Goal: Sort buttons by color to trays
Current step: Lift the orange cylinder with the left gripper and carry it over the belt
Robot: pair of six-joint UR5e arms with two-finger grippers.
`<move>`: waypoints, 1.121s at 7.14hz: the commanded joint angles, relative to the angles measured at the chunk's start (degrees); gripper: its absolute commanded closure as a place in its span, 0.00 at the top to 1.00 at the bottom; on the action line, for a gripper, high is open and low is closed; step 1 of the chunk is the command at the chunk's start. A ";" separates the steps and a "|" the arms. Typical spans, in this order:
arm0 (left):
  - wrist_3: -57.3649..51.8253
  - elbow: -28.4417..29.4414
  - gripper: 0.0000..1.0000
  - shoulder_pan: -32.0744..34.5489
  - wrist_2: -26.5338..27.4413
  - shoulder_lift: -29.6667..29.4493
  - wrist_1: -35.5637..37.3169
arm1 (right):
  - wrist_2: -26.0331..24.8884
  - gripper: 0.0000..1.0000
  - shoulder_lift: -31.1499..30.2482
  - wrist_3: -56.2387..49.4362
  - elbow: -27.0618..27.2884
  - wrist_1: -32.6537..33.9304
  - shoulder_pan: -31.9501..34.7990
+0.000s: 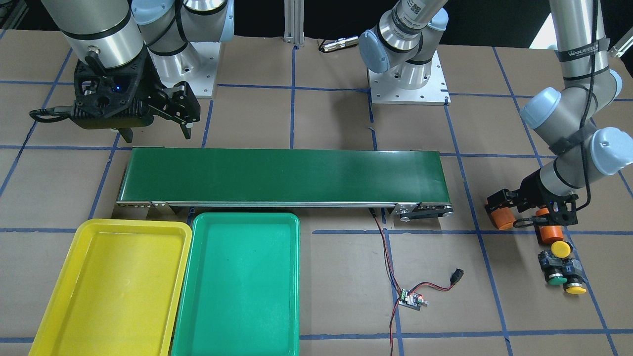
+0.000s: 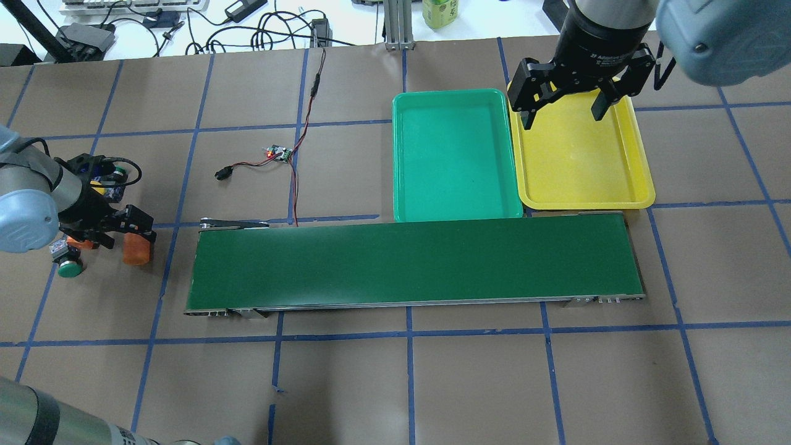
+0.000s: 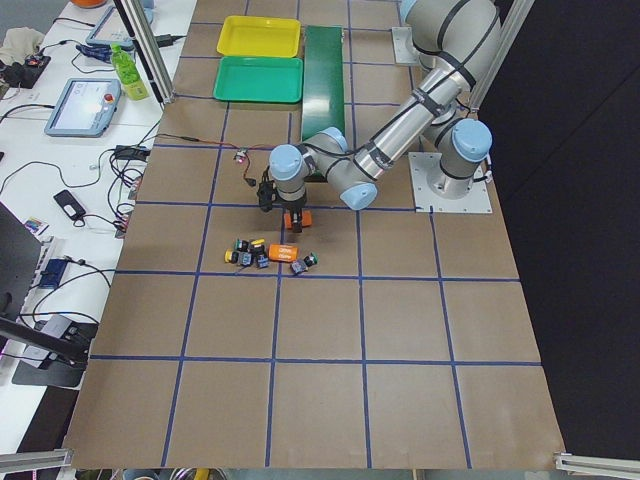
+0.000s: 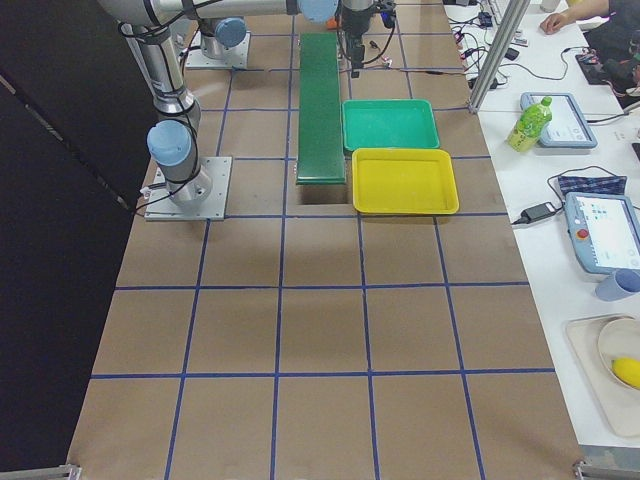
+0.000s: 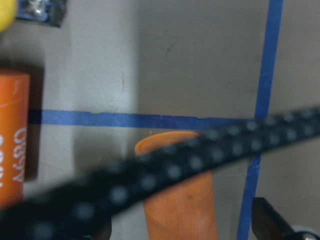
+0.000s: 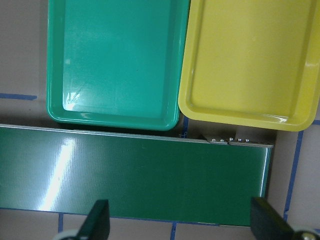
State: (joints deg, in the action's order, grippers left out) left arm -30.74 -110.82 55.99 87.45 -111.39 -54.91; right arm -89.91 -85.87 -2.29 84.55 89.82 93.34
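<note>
Three buttons lie in a cluster at the table's end: a yellow-capped one [image 1: 561, 248], a green-capped one [image 1: 558, 279] and another yellow one [image 1: 575, 288]. In the overhead view one green button [image 2: 70, 269] shows beside my left arm. My left gripper [image 1: 509, 212] hangs low near them, open, with an orange cylinder [image 5: 180, 195] between its fingers and a gap on each side. My right gripper [image 2: 563, 117] is open and holds nothing, above the belt's end by the trays. The yellow tray [image 1: 113, 287] and the green tray [image 1: 237, 287] lie side by side with nothing in them.
A long dark-green conveyor belt [image 1: 282, 175] runs across the middle, alongside the trays. A second orange cylinder [image 1: 550, 232] lies next to the buttons. A small circuit board [image 1: 411, 299] with red and black wires lies near the belt's end. A cable crosses the left wrist view.
</note>
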 commanded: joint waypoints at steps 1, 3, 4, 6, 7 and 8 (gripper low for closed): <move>-0.90 0.34 0.25 0.00 0.52 -1.98 0.07 | 0.00 1.00 0.00 0.00 0.00 0.00 0.00; -1.08 1.82 0.00 0.52 0.70 -0.50 0.33 | 0.00 1.00 0.00 0.00 0.00 0.00 0.00; -7.25 3.14 0.00 1.83 0.70 0.90 -0.36 | 0.00 1.00 0.00 0.00 0.00 0.00 0.00; -18.97 2.37 0.00 6.21 0.79 7.12 -2.29 | 0.00 1.00 0.08 0.00 0.00 0.00 0.00; -21.62 1.67 0.00 10.16 0.88 10.64 -4.22 | 0.00 1.00 0.09 0.00 0.00 0.00 0.00; -24.86 1.14 0.00 14.37 0.88 13.63 -5.11 | 0.00 1.00 0.09 0.00 0.09 0.00 0.00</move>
State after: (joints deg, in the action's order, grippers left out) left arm -51.63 -109.04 65.65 88.30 -101.59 -58.57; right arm -89.91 -85.80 -2.29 84.57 89.82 93.34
